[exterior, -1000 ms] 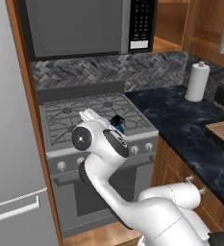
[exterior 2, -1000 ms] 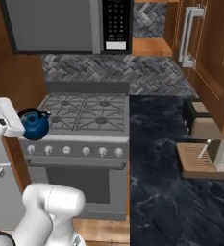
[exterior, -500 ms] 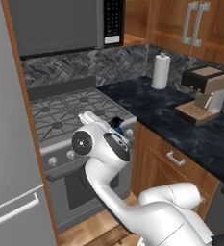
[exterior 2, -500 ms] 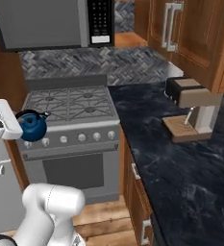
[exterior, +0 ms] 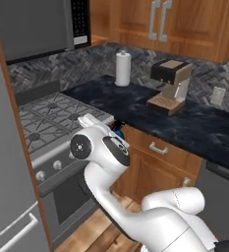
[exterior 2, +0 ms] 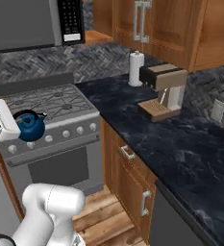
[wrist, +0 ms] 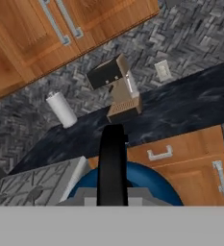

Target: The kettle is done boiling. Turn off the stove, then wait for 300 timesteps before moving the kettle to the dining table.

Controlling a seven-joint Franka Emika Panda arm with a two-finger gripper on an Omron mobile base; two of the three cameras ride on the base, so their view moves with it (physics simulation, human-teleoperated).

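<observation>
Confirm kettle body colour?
Glossy dark blue, with a black handle; the kettle shows best in the right base view.

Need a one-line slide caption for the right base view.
Tool shut on the blue kettle, held in front of the stove; coffee machine and paper towel roll on the counter.

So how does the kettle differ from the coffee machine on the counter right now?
The kettle is small, round and glossy dark blue; the coffee machine is bigger, boxy, black on top with a tan body. The kettle hangs off the surface at the stove's front edge, carried by its black handle; the coffee machine stands on the dark stone counter. Both are upright.
</observation>
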